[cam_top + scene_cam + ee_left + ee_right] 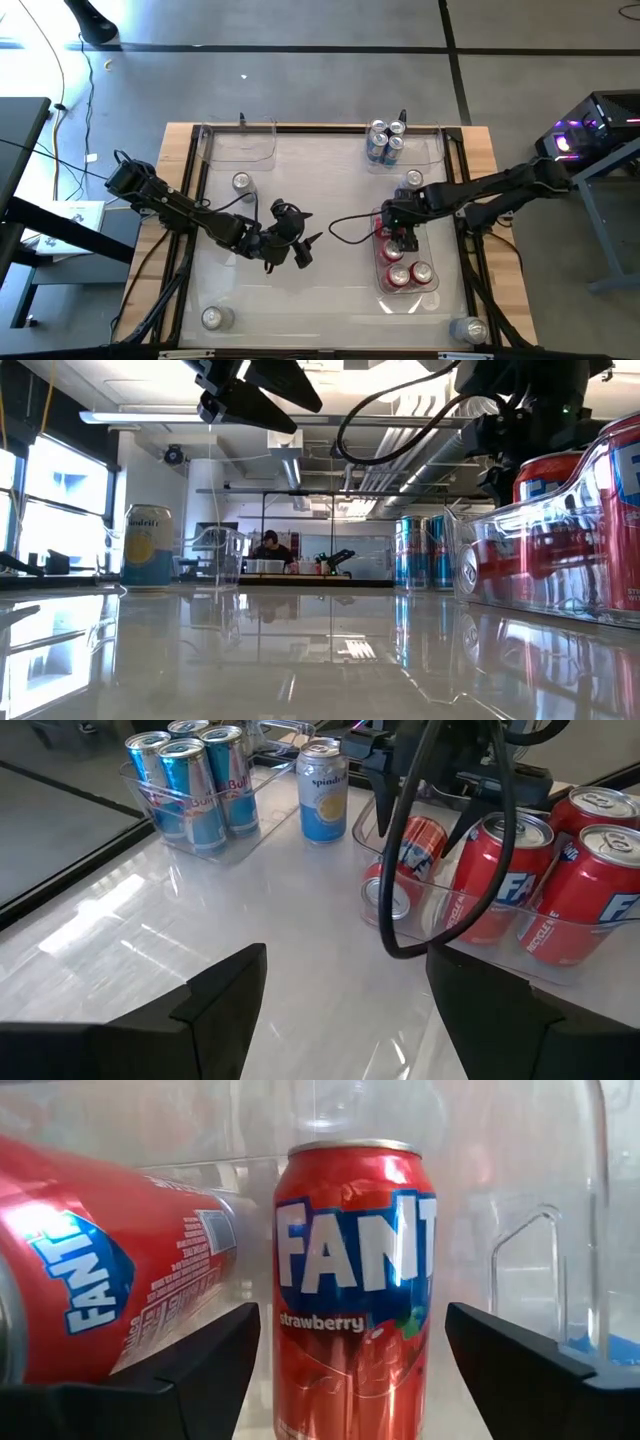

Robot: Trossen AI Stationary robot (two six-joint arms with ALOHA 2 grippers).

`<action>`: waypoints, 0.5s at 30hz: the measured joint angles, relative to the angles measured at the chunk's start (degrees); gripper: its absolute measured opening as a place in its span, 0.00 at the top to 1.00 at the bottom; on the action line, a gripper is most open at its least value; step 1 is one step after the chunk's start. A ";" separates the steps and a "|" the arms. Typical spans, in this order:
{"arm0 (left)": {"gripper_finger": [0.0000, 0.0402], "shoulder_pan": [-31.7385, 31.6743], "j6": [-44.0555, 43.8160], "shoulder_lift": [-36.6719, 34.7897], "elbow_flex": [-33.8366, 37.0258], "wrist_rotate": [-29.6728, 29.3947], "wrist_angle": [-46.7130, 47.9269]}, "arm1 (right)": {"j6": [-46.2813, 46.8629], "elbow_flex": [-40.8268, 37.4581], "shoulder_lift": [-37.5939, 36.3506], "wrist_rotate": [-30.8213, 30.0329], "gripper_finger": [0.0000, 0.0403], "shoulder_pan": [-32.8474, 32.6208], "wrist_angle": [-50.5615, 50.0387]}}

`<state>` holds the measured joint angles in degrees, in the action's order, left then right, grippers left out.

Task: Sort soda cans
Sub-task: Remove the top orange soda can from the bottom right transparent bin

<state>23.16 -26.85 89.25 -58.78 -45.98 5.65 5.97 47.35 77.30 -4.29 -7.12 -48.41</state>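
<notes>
Soda cans [402, 262] stand partly sorted across the glossy tabletop [320, 200], which carries everything here. Largest items first: the clear red-can bin [432, 283] on the right side holds several red Fanta cans, most upright, one lying on its side [398, 870] at the end nearer the tabletop's middle. A second clear bin [432, 150] at the far edge holds a tight group of blue Red Bull cans [385, 142]. A third clear bin [240, 148], far left, looks to hold nothing. The right arm reaches over the red-can bin; the right gripper [402, 236] has its fingers spread to either side of the toppled strawberry Fanta can [355, 1280], with clear gaps on both sides, so not pinching it. That can reads as placed, or nearly so. The left gripper [290, 248] hangs above the middle of the tabletop, fingers spread, carrying nothing. Left to do, by my reckoning: four silver-topped pale cans remain loose, one near the far left [241, 182], one just beside the blue group [414, 180], one at the near left corner [212, 317], one at the near right corner [470, 328]. The one by the blue group shows a pale lemon label; the others I cannot identify. Reds and blues look gathered; the pale set is not yet gathered, and the toppled red can may want righting.
</notes>
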 joint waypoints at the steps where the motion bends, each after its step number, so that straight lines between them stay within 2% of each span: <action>1: 0.33 0.00 0.00 0.00 0.00 0.08 0.00 | 0.03 -0.03 -0.05 0.26 0.21 0.12 -0.55; 7: 0.33 0.00 0.00 0.00 0.00 0.44 0.00 | 0.76 -0.14 0.00 3.88 0.21 1.15 -3.46; 11: 0.33 -0.07 0.01 0.00 0.00 0.44 0.02 | -1.19 -0.17 -0.09 0.27 0.21 1.06 -2.70; 15: 0.33 -0.09 0.02 0.00 0.00 0.45 0.02 | -2.81 -0.20 -0.09 -0.05 0.21 1.09 -1.62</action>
<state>23.07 -26.83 89.25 -58.78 -45.53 5.67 3.16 47.16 77.21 -4.34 -6.03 -50.04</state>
